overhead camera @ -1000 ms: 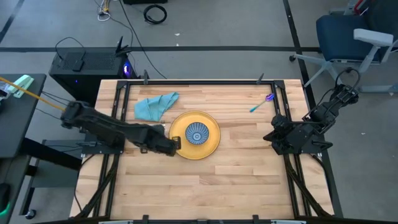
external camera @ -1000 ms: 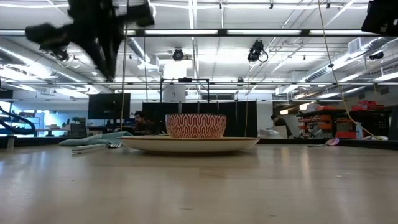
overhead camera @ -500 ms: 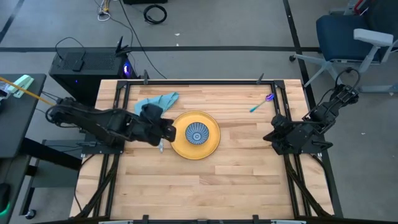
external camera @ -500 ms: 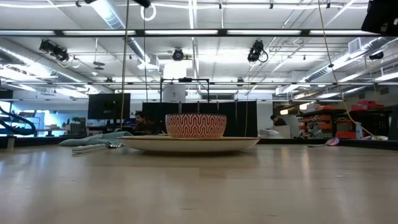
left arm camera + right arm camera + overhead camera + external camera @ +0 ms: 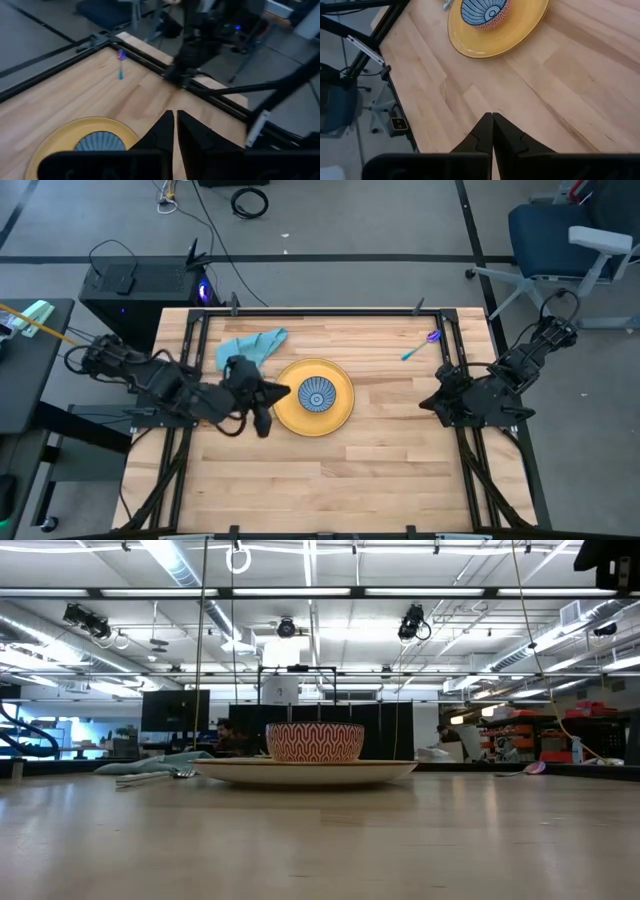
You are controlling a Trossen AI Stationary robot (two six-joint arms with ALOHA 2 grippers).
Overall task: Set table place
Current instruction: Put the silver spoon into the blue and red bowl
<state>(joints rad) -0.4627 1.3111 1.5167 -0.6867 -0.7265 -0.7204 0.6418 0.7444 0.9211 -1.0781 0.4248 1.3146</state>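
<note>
A yellow plate (image 5: 340, 415) lies mid-table with a patterned bowl (image 5: 317, 394) standing on it. A teal napkin (image 5: 250, 348) lies crumpled at the far left of the plate. In the low view a silver fork (image 5: 150, 778) lies flat on the wood beside it. A purple-and-blue spoon (image 5: 420, 345) lies near the far right corner. My left gripper (image 5: 283, 391) hangs shut and high over the plate's left rim, pointing right, with nothing between its fingers (image 5: 167, 132). My right gripper (image 5: 428, 402) waits shut at the right edge, above bare wood (image 5: 492, 131).
A black rail frame (image 5: 320, 311) edges the wooden table (image 5: 330, 480). The near half is bare wood. A black computer case (image 5: 140, 285) stands off the far left corner and an office chair (image 5: 570, 240) off the far right.
My left gripper has risen from a little above the table at the plate's left rim to well above it, leaving the low view. It has rolled about its pointing line and tipped up toward level. Plate, bowl, napkin, fork and spoon have stayed where they were.
</note>
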